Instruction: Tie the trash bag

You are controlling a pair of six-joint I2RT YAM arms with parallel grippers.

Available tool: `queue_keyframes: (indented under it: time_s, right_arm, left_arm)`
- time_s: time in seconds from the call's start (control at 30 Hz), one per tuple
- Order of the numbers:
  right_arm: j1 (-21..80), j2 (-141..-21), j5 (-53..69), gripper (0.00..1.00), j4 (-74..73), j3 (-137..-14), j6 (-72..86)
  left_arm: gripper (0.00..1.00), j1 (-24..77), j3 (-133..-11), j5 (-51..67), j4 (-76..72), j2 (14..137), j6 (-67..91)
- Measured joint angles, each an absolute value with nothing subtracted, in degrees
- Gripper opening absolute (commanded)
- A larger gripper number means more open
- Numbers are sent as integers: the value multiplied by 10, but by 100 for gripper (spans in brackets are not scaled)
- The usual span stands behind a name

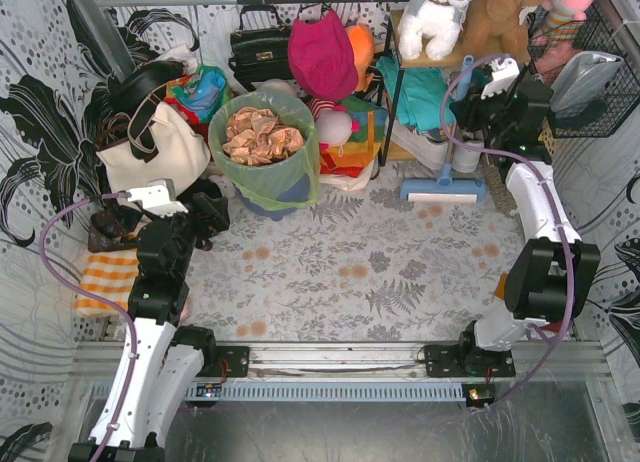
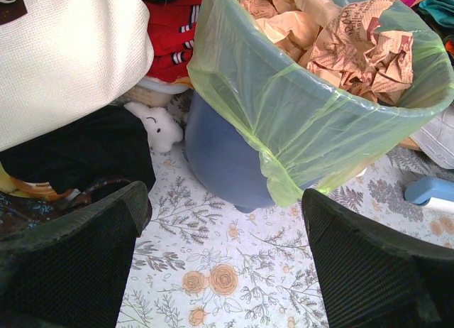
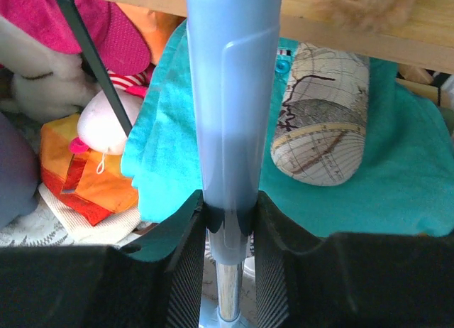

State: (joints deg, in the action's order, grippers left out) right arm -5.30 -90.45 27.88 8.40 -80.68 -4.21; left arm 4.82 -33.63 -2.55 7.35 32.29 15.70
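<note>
Trash bag point(image 1: 262, 172), thin light-green plastic, sits at the far left-centre of the floral table cover point(image 1: 400, 282). It lines a round blue bin point(image 2: 220, 157), with its rim folded down over the bin's edge. Mouth is wide open, no knot. Crumpled tan paper point(image 2: 340, 37) fills it to the top.

Left gripper point(image 1: 207, 214) is on the left side, near of the bag and apart from it, pointing toward it. In the left wrist view its 2 fingers point(image 2: 71, 264) stand spread wide with only table cover between them, nothing held. Bag and bin sit just beyond the fingertips, no contact.

Right gripper point(image 1: 462, 130) is stretched to the far right, well apart from the bag. In the right wrist view its jaws are narrowed and clamped on a light-blue mop handle point(image 3: 230, 115), 1 finger on each side, touching. The handle stands upright between them. Mop head point(image 1: 442, 190) lies on the table just near of that gripper.

Cream tote bag point(image 1: 150, 152) stands just left of the bin. A small white plush toy point(image 2: 159, 126) lies between tote and bin. Behind the mop handle there is a teal cloth point(image 3: 369, 193) with a map-print roll point(image 3: 323, 122) lying on it.
</note>
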Motion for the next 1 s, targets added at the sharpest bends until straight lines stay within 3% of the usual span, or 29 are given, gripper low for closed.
queue_keyframes:
  time_s: [0.4, 0.63, 1.0]
  right_arm:
    - [-54, -926, 291, 56, 121, -811, -64]
    - [-54, -912, 248, 74, 81, -868, -63]
    - [-18, -750, 113, 73, -51, -868, 90]
  left_arm:
    - [98, 48, -336, -28, 74, 325, 156]
    - [98, 48, -336, -29, 74, 326, 156]
    - [98, 48, -337, -54, 75, 330, 161]
